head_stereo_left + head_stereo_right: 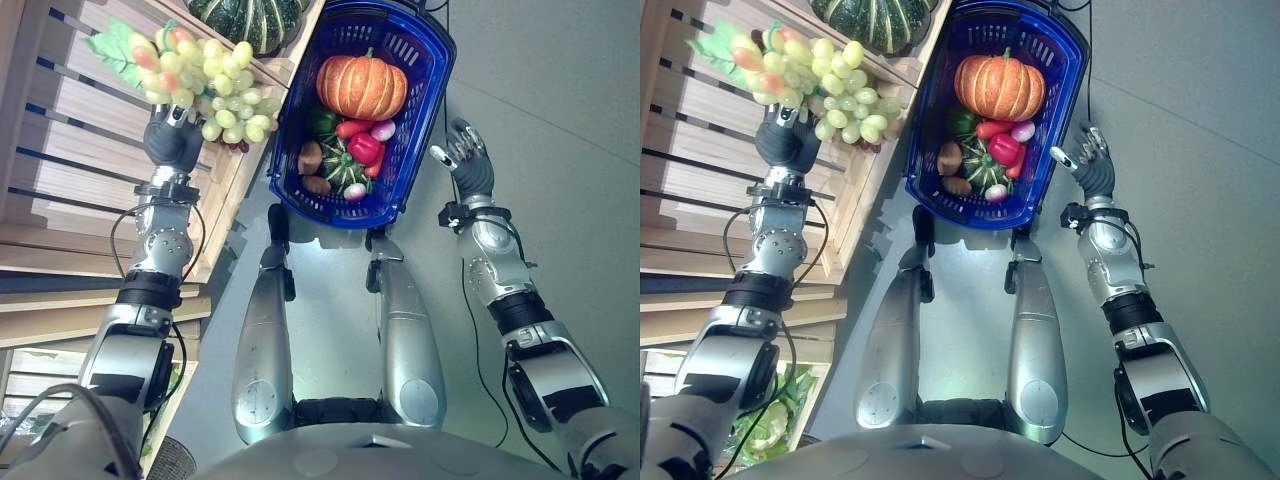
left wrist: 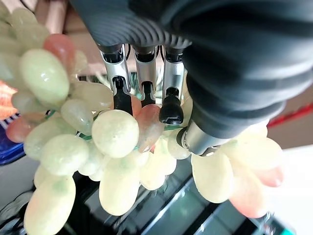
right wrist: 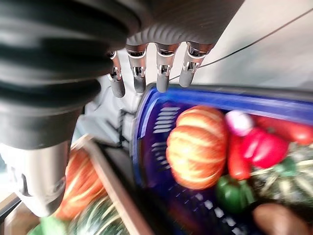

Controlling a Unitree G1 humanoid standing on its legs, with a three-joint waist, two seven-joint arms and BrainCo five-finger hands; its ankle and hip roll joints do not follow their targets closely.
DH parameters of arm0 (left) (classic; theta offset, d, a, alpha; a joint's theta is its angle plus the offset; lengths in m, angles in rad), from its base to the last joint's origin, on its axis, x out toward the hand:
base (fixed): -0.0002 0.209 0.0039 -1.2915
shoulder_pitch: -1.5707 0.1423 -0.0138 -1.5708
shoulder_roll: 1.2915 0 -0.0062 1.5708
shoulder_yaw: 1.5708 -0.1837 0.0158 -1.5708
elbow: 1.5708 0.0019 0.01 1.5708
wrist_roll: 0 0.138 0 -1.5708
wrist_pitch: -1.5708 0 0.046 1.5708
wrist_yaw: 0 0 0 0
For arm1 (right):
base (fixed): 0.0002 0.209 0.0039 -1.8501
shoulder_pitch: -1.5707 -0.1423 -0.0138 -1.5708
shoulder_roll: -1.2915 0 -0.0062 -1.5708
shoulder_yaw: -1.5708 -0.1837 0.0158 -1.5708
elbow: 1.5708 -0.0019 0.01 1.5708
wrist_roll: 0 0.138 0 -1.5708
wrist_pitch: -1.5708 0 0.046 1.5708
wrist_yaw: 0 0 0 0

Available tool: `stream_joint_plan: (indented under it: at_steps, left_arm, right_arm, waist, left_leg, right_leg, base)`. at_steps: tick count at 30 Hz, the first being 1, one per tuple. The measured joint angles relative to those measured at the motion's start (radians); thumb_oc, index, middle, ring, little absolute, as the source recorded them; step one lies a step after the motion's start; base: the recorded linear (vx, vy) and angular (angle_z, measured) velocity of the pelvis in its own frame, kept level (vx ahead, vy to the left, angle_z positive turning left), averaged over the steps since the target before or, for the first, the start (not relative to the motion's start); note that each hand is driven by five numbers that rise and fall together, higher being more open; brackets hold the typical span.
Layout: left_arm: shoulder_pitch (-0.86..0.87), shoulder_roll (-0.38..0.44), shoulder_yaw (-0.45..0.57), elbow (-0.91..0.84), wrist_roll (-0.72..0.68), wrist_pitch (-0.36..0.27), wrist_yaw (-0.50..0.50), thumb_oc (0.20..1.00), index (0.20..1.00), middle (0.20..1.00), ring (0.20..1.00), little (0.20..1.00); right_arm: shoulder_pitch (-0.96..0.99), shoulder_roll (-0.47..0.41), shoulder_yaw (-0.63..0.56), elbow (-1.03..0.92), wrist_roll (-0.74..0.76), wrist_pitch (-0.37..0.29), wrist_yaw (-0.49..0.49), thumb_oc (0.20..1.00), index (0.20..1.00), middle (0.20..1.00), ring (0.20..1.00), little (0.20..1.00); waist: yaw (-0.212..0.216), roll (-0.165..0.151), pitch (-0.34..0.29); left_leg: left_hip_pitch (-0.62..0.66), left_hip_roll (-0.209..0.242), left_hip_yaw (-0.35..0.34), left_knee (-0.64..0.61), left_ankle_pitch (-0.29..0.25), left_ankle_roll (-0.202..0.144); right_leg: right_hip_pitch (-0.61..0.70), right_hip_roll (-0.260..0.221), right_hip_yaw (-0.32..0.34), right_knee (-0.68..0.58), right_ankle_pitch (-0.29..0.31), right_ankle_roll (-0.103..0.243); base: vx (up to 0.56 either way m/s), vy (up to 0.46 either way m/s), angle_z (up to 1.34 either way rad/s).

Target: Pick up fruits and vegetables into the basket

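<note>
Our left hand point(image 1: 172, 140) closes on a bunch of pale green grapes point(image 1: 205, 80), lifted above the front edge of the wooden crate shelf point(image 1: 70, 130), beside the blue basket point(image 1: 425, 60) on the floor. In the left wrist view the fingers point(image 2: 142, 83) curl into the cluster and the thumb presses in from the other side, so the bunch is pinched between them.

We judge the step in hand to be the carry: the grapes are up off the shelf and not yet over the basket. The next move calls for swinging the bunch across the shelf's front edge and over the basket's near rim, then lowering it onto the load before we let go, since a loose cluster may swing or slip.

The basket already holds an orange pumpkin point(image 1: 361, 86), a red pepper point(image 1: 365, 148), a small striped green squash point(image 1: 343, 165) and other pieces, leaving little bare room. A large green squash point(image 1: 245, 20) sits on the shelf at its far corner, cut off by the view's edge.

Our right hand point(image 1: 467, 157) hangs beside the basket's right rim, fingers relaxed and slightly bent, holding nothing.

The grape stem is hidden, and we cannot tell whether the fingers hold stem or fruit.
</note>
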Motion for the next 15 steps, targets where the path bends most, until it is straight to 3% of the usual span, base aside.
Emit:
stream_joint_plan:
  at_steps: [9,15]
  left_arm:
    - [0.0,-0.001,-0.057,-0.213,0.13,-0.006,0.031,0.2,0.2,0.2,0.2,0.2]
    - [-0.007,0.001,-0.1,-0.274,0.168,0.003,0.056,0.2,0.2,0.2,0.2,0.2]
  right_arm:
    - [0.005,0.017,0.068,-0.206,-0.088,0.011,0.052,1.0,1.0,1.0,1.0,1.0]
    - [-0.033,0.002,0.119,-0.273,-0.084,0.069,0.125,1.0,1.0,1.0,1.0,1.0]
  waist:
    - [-0.006,0.0,0.0]
    - [-0.009,0.0,0.0]
  left_leg:
    - [0.018,0.0,0.021,-0.014,0.0,0.002]
    - [0.023,0.0,0.03,-0.015,-0.001,0.003]
  right_leg:
    - [0.0,0.0,0.019,0.001,0.0,0.003]
    - [-0.001,0.001,0.025,0.001,0.002,0.006]
  base:
    - [0.0,0.003,-0.04]
    - [0.0,0.001,-0.01]
